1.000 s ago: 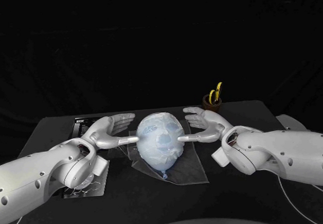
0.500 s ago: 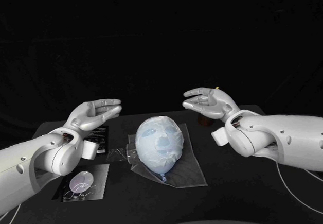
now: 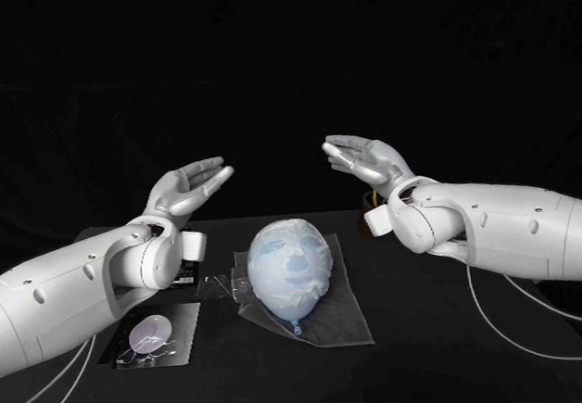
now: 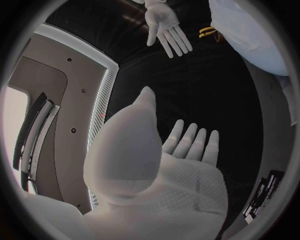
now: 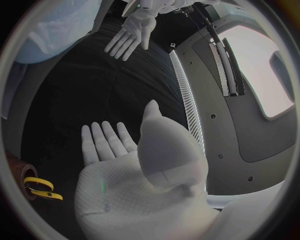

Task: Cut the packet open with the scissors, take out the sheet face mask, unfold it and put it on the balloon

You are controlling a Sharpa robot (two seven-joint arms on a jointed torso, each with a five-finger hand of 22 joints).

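Nearest the robot, on its left side of the black table, lies a small dark-and-grey printed packet with a pale oval shape on it. Just beyond and toward the middle, a rumpled clear plastic sheet is spread flat, and on it rests the pale blue, egg-shaped balloon, knot end toward the robot, with the white sheet face mask draped over its upper face (eye and mouth holes show dark). A flat black packet with white print lies beside the balloon, partly hidden under the left forearm. Farther back, both silver hands are raised well above the table, apart from the balloon and touching nothing. The left hand holds nothing, its fingers straight and spread, palm turned inward; the right hand faces it, likewise empty with loosely spread fingers. Behind the right wrist, the yellow-handled scissors stand in a brown cup.
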